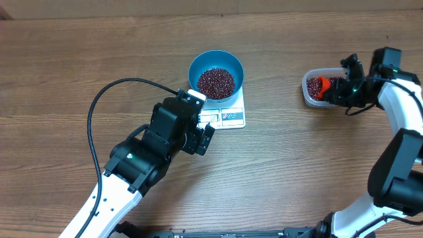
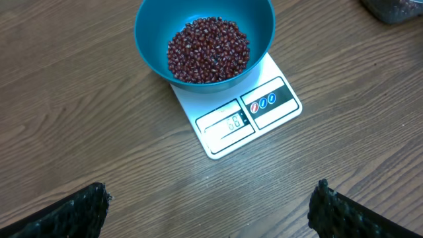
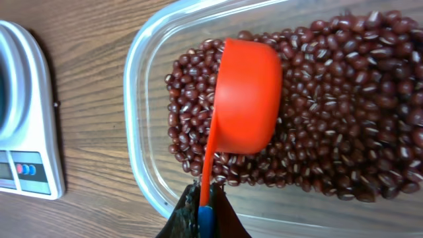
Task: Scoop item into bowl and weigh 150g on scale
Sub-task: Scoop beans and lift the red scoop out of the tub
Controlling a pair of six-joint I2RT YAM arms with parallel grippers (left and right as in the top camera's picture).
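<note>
Nearest to me, the left gripper (image 2: 210,190) hangs above the table (image 1: 66,66) just in front of the scale (image 2: 244,119), with its jaws spread wide and nothing between them. The scale lies flat, and its display (image 2: 228,123) and buttons (image 2: 263,101) are on the front edge; the display shows digits, but I cannot read them. On the rear part of the scale sits the bowl (image 2: 152,39), upright, with a heap of beans (image 2: 208,49) in its bottom. To the right of the scale and well apart from it stands the tub (image 3: 142,99), which also holds a thick layer of beans. There the right gripper (image 3: 201,215) is clamped tight on the handle of the scoop (image 3: 248,92). The cup of the scoop rests on the beans in the end of the tub that is closer to the scale, and it turns its rounded back to the wrist camera.
</note>
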